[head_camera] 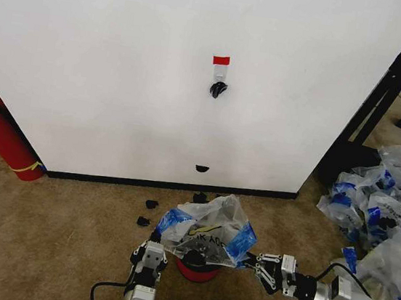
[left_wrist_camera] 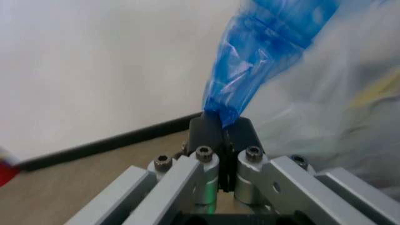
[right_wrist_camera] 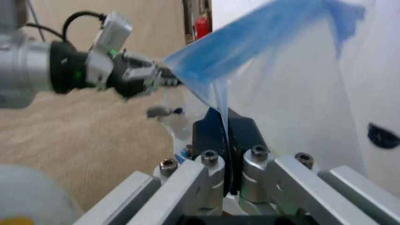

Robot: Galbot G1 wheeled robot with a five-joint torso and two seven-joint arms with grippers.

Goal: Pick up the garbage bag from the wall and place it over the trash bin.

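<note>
- Both grippers sit at the bottom of the head view: the left gripper [head_camera: 156, 246] at lower centre-left, the right gripper [head_camera: 254, 262] at lower centre-right.
- Each has its jaws closed on a blue handle of the garbage bag [head_camera: 206, 235], as the wrist views confirm [left_wrist_camera: 240, 79] [right_wrist_camera: 216, 93].
- Stretched between them, the bag lies over the trash bin [head_camera: 197, 270], whose red base shows below.
- Upper centre, the wall [head_camera: 107, 73] carries a hook [head_camera: 217, 89] under red tape [head_camera: 221, 59].
- At far left stands a fire extinguisher [head_camera: 4, 137]; at right lies a heap of bags [head_camera: 381, 198].
</note>
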